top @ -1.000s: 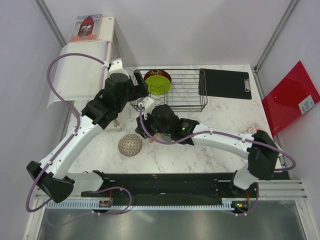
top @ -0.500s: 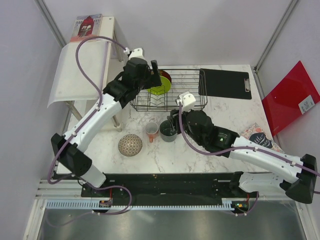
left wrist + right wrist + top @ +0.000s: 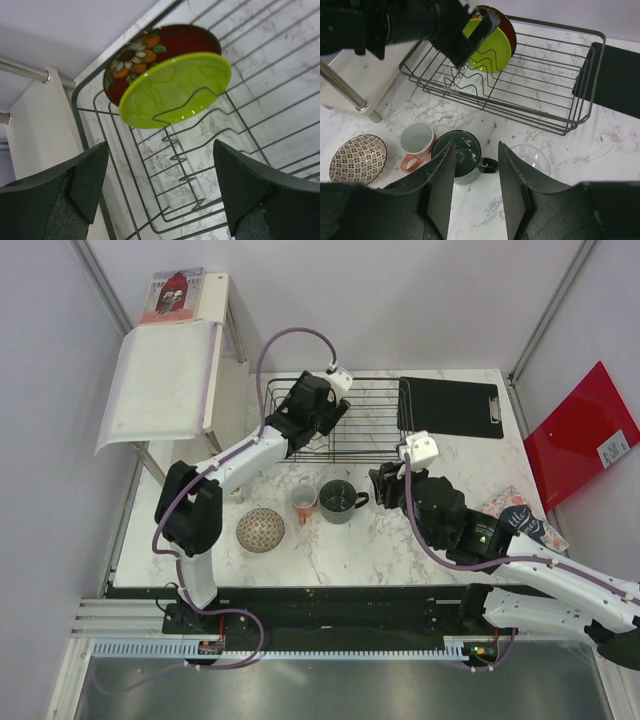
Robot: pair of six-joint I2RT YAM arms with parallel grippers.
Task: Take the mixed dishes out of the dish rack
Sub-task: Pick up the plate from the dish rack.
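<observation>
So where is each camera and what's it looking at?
Top external: high behind the bases, looking down on the table; left arm, right arm show.
Left wrist: over the dish rack, facing the lime-green plate and dark red bowl; jaws show.
Right wrist: above the dark grey mug, facing the rack; jaws show.
Both wrists share the plate.

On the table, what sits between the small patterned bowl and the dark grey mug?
The orange-red cup, upright, close beside the mug, the bowl on its other side. Shown in the top external and right wrist views.
</observation>
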